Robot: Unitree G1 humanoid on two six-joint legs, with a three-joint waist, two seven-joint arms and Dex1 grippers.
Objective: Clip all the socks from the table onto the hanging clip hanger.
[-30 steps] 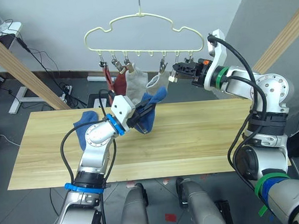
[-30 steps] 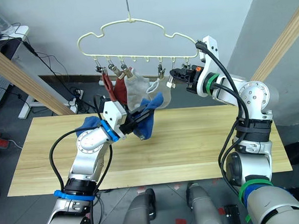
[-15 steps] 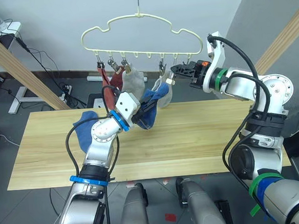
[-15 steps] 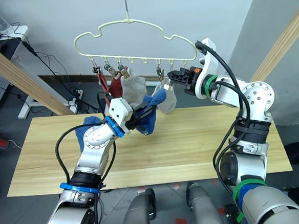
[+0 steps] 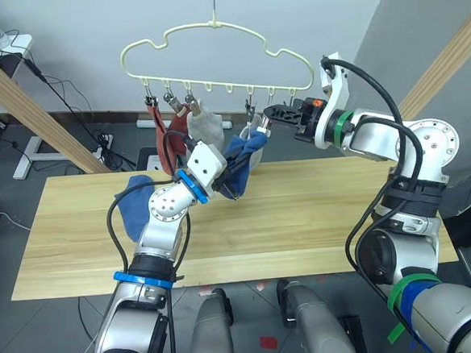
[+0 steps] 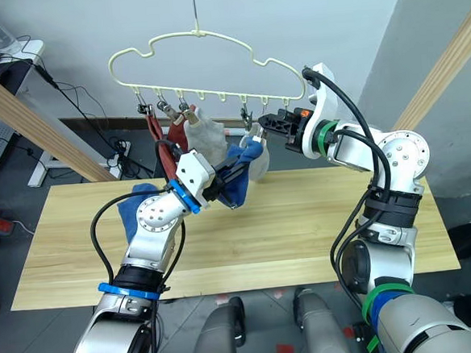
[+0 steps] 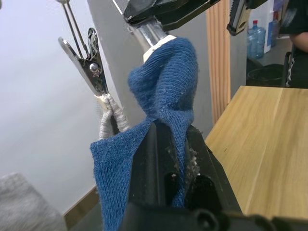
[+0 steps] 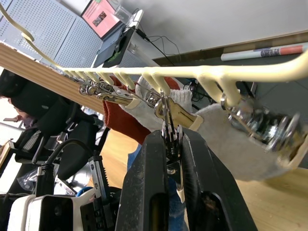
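your left claw (image 5: 234, 176) grips a blue sock (image 5: 246, 147), lifted to the clip hanger (image 5: 210, 45); right claw (image 8: 171, 159) pinches a clip (image 8: 169, 126).

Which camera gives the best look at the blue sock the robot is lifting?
The left wrist view: the blue sock is seen close up, pinched in the left gripper beside a metal clip. The eye views show it small beneath the clip hanger.

Robot lab or workshop: grey floor with trailing cables (image 5: 86, 114) at 10 o'clock, desk (image 5: 5, 59) with gear at 10, grey pegboard panels (image 8: 43, 19), monitor (image 8: 103, 13), plain wall (image 5: 87, 25).
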